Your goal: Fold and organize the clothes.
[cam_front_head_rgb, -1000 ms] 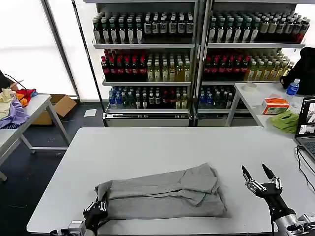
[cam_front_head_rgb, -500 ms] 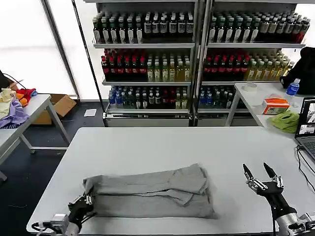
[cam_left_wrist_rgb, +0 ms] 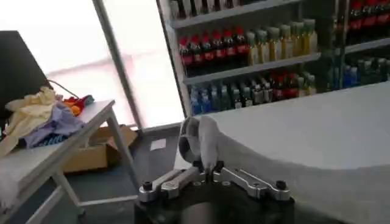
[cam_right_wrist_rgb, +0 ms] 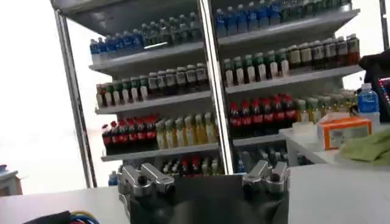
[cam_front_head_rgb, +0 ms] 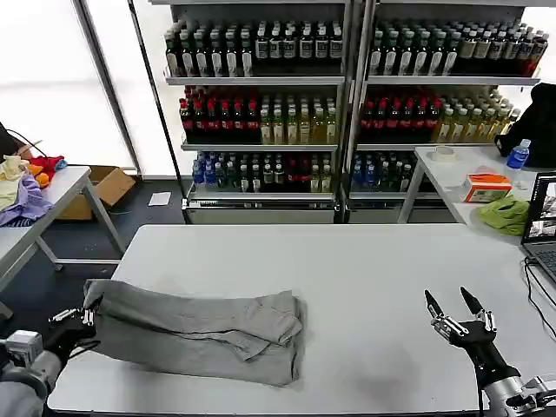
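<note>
- One shirt (cam_front_head_rgb: 195, 328) lying folded on table (cam_front_head_rgb: 347, 269), corner pinched by left gripper (cam_front_head_rgb: 85, 314).
- Right gripper (cam_front_head_rgb: 453, 303) hovering apart, fingers spread.

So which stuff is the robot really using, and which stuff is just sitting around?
Part of the job:
- grey shirt, folded on the white table
- left gripper, shut on the shirt's corner
- right gripper, open, waiting over the table

Just lying about:
- drink bottles on the shelves
- lime-green cloth
- orange box
- laptop
</note>
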